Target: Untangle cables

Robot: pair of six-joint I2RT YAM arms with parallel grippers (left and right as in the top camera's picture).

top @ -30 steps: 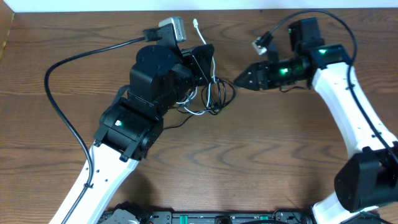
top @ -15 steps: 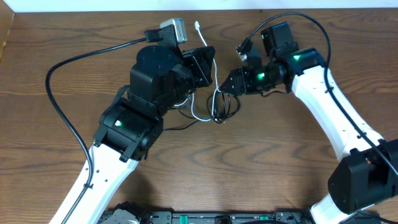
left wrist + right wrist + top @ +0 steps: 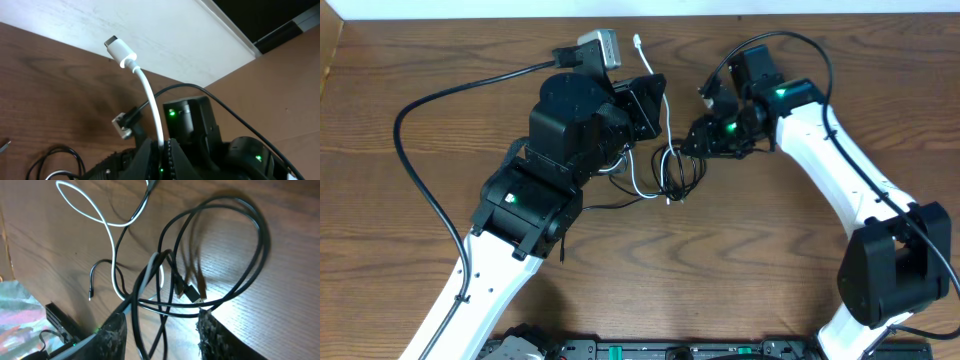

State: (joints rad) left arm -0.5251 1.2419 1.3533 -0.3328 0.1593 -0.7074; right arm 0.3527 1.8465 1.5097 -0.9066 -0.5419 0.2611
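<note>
My left gripper (image 3: 655, 104) is shut on the white cable (image 3: 665, 92), whose plug end (image 3: 638, 42) sticks up past the fingers. In the left wrist view the white cable (image 3: 148, 95) rises from the closed jaws (image 3: 162, 150). The white cable loops down to the table (image 3: 638, 186) and is tangled with the black cable (image 3: 682, 172). My right gripper (image 3: 693, 140) is open, low over the black loops. In the right wrist view the black cable (image 3: 260, 245) and white cable (image 3: 100, 215) cross, and strands pass between the open fingers (image 3: 162, 335).
The left arm's thick black wire (image 3: 420, 170) curves over the table at the left. The table's far edge with a white strip (image 3: 820, 8) lies just behind both grippers. The right arm's wrist (image 3: 195, 120) stands close to the right of the left gripper.
My right gripper has moved left and down onto the black loops. The tangle has shifted slightly. The left arm has held still with the white cable.
</note>
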